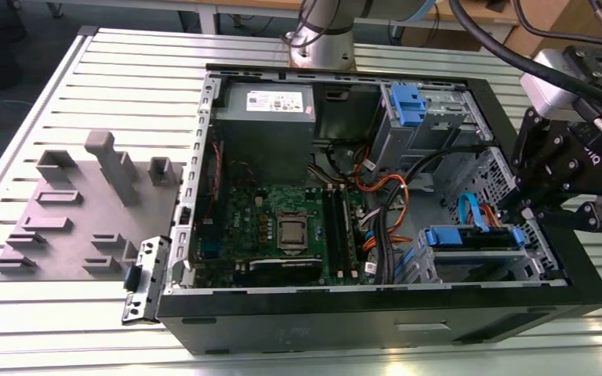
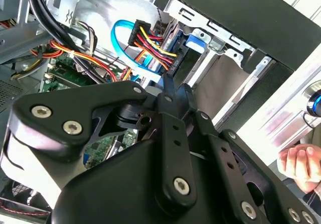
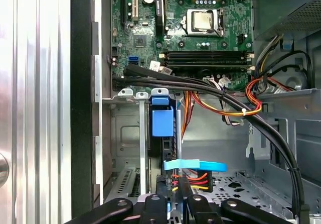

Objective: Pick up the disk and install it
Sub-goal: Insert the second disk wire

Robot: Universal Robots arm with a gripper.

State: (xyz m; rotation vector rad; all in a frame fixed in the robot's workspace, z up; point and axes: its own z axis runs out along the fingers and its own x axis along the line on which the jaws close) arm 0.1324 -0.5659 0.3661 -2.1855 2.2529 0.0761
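Disk (image 1: 476,237) sits edge-up in the drive cage at lower right of the exterior view, inside the open PC case (image 1: 552,258): blue plastic carrier w/ end tabs showing along its top, dark drive body under it, metal face mostly hidden. In the first wrist view the disk (image 3: 162,122) shows as a blue tab w/ a dark slab behind, standing in the silver cage slot at centre frame. Tight room: cage wall close on both sides, blue SATA cable (image 3: 195,164) and red/yellow/orange power leads just beside its end, black cable bundle crossing above. Gripper (image 1: 519,218) hangs over the case's right edge, tips at the disk's end, body angled down; fingers (image 2: 168,91) look slightly open, gripping nothing I can see. A person's hand (image 2: 300,168) at lower right of the second wrist view
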